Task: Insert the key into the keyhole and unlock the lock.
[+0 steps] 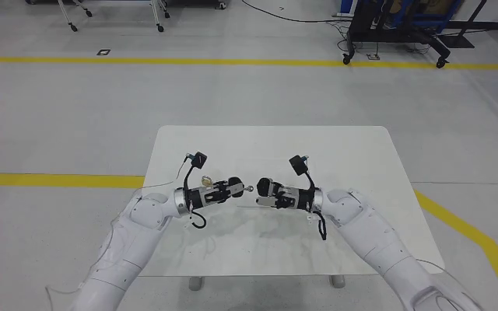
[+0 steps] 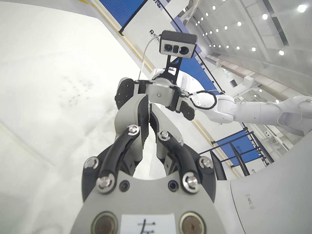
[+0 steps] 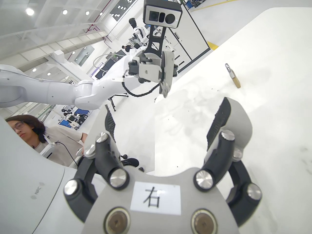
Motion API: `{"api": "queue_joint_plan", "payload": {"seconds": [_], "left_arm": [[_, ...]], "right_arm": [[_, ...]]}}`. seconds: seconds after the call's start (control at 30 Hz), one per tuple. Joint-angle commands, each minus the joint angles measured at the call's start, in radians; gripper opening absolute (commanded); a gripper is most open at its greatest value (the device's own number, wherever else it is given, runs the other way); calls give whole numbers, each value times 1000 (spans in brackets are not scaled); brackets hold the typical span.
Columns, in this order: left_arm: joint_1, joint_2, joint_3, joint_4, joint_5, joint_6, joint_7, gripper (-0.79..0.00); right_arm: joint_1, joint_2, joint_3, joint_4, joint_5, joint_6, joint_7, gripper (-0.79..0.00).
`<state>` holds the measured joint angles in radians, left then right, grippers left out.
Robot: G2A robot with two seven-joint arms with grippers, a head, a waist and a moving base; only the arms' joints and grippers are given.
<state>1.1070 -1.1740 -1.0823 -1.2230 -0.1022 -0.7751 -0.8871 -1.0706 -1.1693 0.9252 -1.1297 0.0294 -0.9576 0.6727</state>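
A brass padlock (image 1: 206, 180) with a silver shackle lies on the white table (image 1: 350, 155), beside the left arm's wrist; it also lies off to one side of the right gripper as the padlock (image 3: 235, 77). My left gripper (image 1: 237, 187) hangs over the table's middle, shut, with a small silver key (image 1: 249, 187) sticking out of its tip toward the right gripper. Its pads (image 2: 145, 113) are pressed together and hide the key's blade. My right gripper (image 1: 263, 188) faces it a short gap away, open and holding nothing (image 3: 168, 110).
The two grippers point at each other above the table's near half. The far half and both sides of the table are bare white surface. Past the far edge, yellow floor lines run, with carts and frames well beyond.
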Motion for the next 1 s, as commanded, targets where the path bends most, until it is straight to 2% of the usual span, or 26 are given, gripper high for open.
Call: {"api": "queue_joint_plan", "payload": {"seconds": [0.0, 0.23, 0.67, 0.87, 0.97], "left_arm": [[-6, -2, 14, 3, 11, -3, -1, -785], [-14, -1, 26, 9, 49, -26, 24, -785], [-14, 8, 36, 6, 44, -54, 22, -785], [-17, 12, 39, 6, 41, -39, 26, -785], [-17, 13, 44, 5, 38, -38, 23, -785]], "right_arm": [[-4, 4, -2, -13, 37, 18, 33, -425], [11, 5, -28, -9, 136, 44, 121, -557], [45, -3, -49, 52, 165, 50, 138, -622], [55, -7, -63, 61, 183, 45, 151, -640], [59, -10, -71, 66, 193, 43, 158, -699]]}}
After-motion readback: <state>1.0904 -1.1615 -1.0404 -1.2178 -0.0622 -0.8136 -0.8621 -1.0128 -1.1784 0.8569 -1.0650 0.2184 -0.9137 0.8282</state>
